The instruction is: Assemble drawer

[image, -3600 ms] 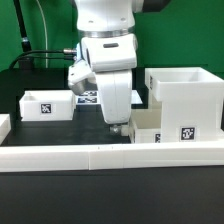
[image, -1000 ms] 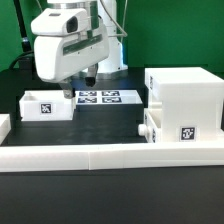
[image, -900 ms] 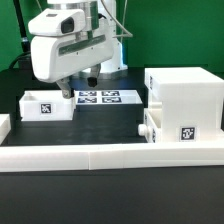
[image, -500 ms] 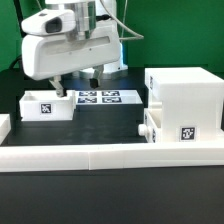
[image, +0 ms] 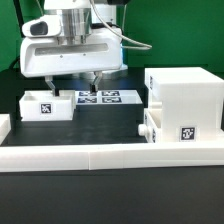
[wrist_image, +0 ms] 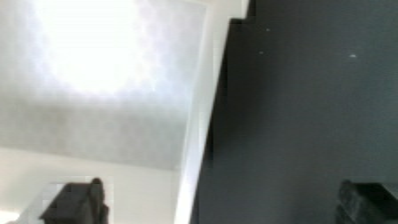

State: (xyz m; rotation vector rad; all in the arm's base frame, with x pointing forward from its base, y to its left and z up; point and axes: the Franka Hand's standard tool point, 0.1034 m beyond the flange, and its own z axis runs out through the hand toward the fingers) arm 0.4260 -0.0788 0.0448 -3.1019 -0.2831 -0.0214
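The white cube-like housing [image: 185,98] stands at the exterior view's right, with one knobbed tray [image: 150,127] pushed into its lower front. The second tray [image: 46,105] lies loose at the exterior view's left, with a tag on its front wall. My gripper [image: 73,86] hangs open and empty just above that tray's right end, one finger over the tray and the other beside it. In the wrist view the gripper [wrist_image: 222,203] shows two dark fingertips [wrist_image: 75,201] set wide apart, over a blurred white tray surface [wrist_image: 107,90] and the black table.
The marker board [image: 110,97] lies flat behind the gripper, between tray and housing. The long low white border wall [image: 100,153] runs along the table's front. A small white piece [image: 3,124] sits at the far left edge.
The gripper has moved from the housing's front leftward across the table, turned about its axis, and now hangs over the left tray. The inserted tray has slid further into the housing.
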